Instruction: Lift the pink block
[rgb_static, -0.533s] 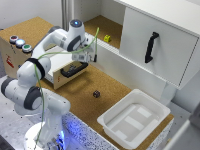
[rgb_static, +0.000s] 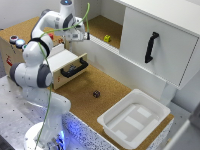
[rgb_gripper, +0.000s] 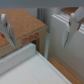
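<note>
Jaws apart and empty, one white tray (rgb_static: 131, 120), one drawer (rgb_static: 69, 62)

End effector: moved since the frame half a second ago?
Yes, slightly. In the exterior view the end effector has shifted toward the view's top and a little left, about level with the yellow object on the cork surface behind the white divider.

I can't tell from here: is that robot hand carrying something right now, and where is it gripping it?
Nothing is held. In the wrist view the two fingers stand wide apart with only the wooden box and white surfaces showing between them. No pink block is visible.
</note>
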